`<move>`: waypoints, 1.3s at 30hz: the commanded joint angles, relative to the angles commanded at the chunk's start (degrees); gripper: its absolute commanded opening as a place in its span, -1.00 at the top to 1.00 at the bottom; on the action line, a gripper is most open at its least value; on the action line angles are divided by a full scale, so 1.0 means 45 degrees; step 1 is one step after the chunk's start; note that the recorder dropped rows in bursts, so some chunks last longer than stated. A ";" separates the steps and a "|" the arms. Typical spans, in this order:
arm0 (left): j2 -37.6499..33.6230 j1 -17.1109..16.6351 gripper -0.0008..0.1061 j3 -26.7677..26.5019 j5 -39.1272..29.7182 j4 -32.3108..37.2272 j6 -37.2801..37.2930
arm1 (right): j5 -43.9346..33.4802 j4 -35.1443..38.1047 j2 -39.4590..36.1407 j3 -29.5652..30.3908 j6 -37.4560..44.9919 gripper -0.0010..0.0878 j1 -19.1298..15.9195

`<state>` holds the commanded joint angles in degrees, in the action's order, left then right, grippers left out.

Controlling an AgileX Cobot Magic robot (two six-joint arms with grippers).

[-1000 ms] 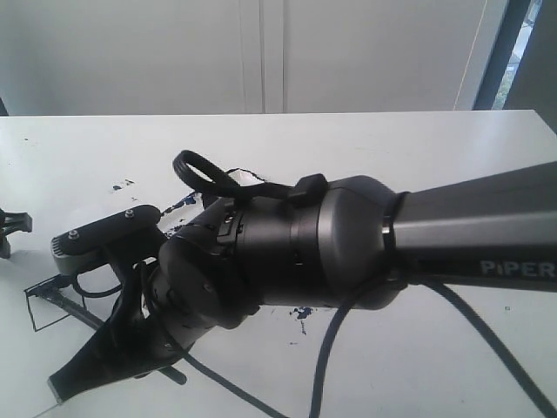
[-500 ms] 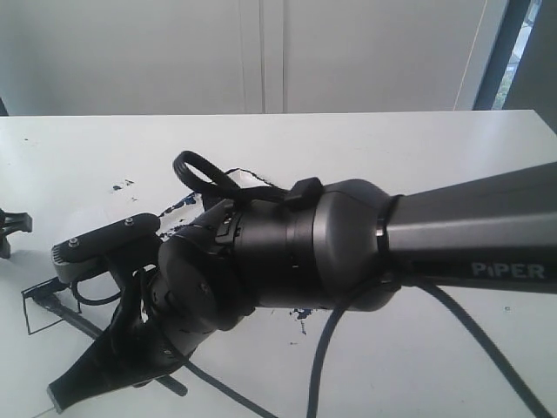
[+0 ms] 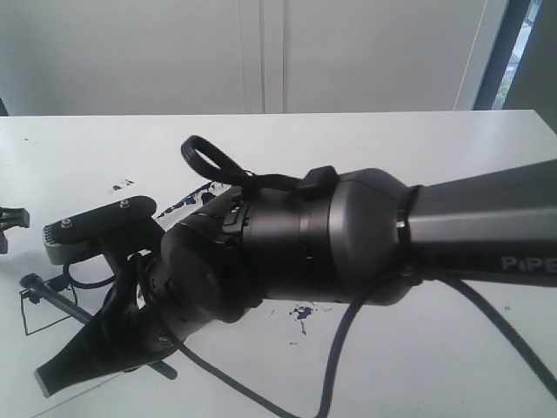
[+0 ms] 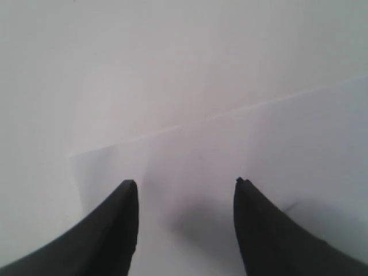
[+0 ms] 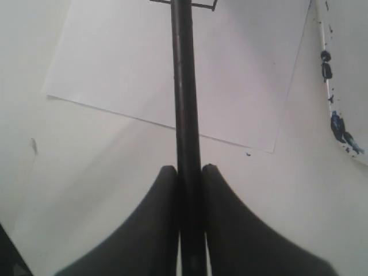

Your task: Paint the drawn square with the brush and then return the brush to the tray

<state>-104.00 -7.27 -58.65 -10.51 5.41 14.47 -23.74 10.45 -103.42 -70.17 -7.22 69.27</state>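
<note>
You have the drawn square (image 3: 23,315) on the paper (image 5: 115,69), at the left of the table (image 3: 392,148). The brush (image 3: 52,299) crosses its outline, and the tray (image 5: 351,69) lies beside the paper.

1. A white table (image 3: 392,144) carries everything and spreads out on all sides of the right gripper (image 5: 188,170).
2. A white sheet of paper (image 5: 109,69) lies flat on it, just ahead of the fingertips.
3. The drawn square (image 3: 43,319), a thin black outline, sits on the sheet, straight ahead of the gripper.
4. The tray (image 5: 323,46), flecked with blue, rests beside the sheet, off to one side of the gripper.
5. Small dark paint splatters (image 3: 119,185) dot the tabletop, apart from the fingertips.
</note>
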 joint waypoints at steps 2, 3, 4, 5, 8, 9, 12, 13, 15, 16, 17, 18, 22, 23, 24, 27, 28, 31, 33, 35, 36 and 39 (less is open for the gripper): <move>0.0000 0.0000 -0.05 0.0000 -0.0299 0.0000 0.0024 | -0.0298 0.0000 0.0000 0.0000 0.0000 0.98 0.0000; 0.0000 0.0000 -0.05 0.0000 -0.0457 -0.0093 0.0024 | -0.0428 0.0000 -0.0025 0.0000 0.0000 0.98 0.0000; -0.0027 0.0000 -0.05 0.0000 -0.0567 -0.0152 0.0059 | -0.0524 0.0000 -0.0025 0.0000 0.0000 0.98 0.0025; -0.0056 0.0000 -0.05 0.0000 -0.0625 -0.0152 0.0084 | -0.0523 0.0000 -0.0025 0.0026 0.0000 0.98 0.0084; -0.0056 0.0000 -0.05 0.0000 -0.0625 -0.0592 0.0122 | -0.0549 0.0000 -0.0025 0.0025 0.0000 0.98 0.0224; -0.0056 0.0000 -0.05 0.0000 -0.0625 -0.0707 0.0122 | -0.0549 0.0031 -0.0025 0.0025 0.0000 0.98 0.0273; -0.0108 0.0000 -0.05 0.0000 -0.0625 -0.0733 0.0122 | -0.0505 0.0031 -0.0025 0.0025 0.0000 0.98 0.0344; -0.0107 0.0000 -0.05 0.0000 -0.0600 -0.0733 0.0122 | -0.0505 0.0031 -0.0025 0.0025 0.0000 0.98 0.0344; -0.0107 0.0000 -0.05 0.0000 -0.0600 -0.0733 0.0122 | -0.0433 0.0031 -0.0025 0.0025 0.0000 0.98 0.0344; -0.0107 0.0000 -0.05 0.0000 -0.0600 -0.0733 0.0122 | -0.0437 0.0003 -0.0025 0.0025 0.0000 0.98 0.0344; -0.0107 0.0000 -0.05 0.0000 -0.0600 -0.0733 0.0122 | -0.0437 0.0003 -0.0025 0.0025 0.0000 0.98 0.0344; -0.0107 0.0000 -0.05 0.0000 -0.0600 -0.0733 0.0122 | -0.0437 0.0003 -0.0025 0.0025 0.0000 0.98 0.0344; -0.0189 0.0000 -0.05 0.0000 -0.0600 -0.0733 0.0122 | -0.0412 0.0004 -0.0025 0.0025 0.0000 0.98 0.0344; -0.0251 0.0000 -0.05 0.0000 -0.0627 -0.0733 0.0122 | -0.0417 0.0004 -0.0025 0.0025 0.0000 0.98 0.0344; -0.0306 0.0000 -0.05 0.0000 -0.0627 -0.0733 0.0122 | -0.0382 0.0004 -0.0025 0.0025 0.0000 0.98 0.0344; -0.0453 0.0000 -0.05 0.0000 -0.0675 -0.0733 0.0122 | -0.0270 0.0004 -0.0235 0.0025 0.0000 0.98 0.0344; -0.0518 0.0000 -0.05 0.0000 -0.0702 -0.0733 0.0122 | -0.0185 0.0004 -0.0300 0.0025 0.0000 0.98 0.0344; -0.0593 0.0000 -0.05 0.0000 -0.0752 -0.0733 0.0122 | 0.0042 0.0004 -0.0454 0.0025 0.0000 0.98 0.0344; -0.0592 0.0000 -0.05 0.0000 -0.0782 -0.0733 0.0122 | 0.0149 -0.0020 -0.0476 0.0025 0.0000 0.98 0.0344; -0.0592 0.0000 -0.05 0.0000 -0.0782 -0.0733 0.0122 | 0.0237 -0.0048 -0.0476 0.0025 0.0000 0.98 0.0344; -0.0592 0.0000 -0.05 0.0000 -0.0782 -0.0733 0.0122 | 0.0237 -0.0048 -0.0476 0.0025 0.0000 0.98 0.0344; -0.0592 0.0000 -0.05 0.0000 -0.0801 -0.0733 0.0122 | 0.0287 -0.0298 -0.0476 0.0025 -0.0025 0.98 0.0344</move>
<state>-106.67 -7.27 -58.65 -14.12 2.11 15.02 -22.44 9.11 -105.56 -70.06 -7.33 70.82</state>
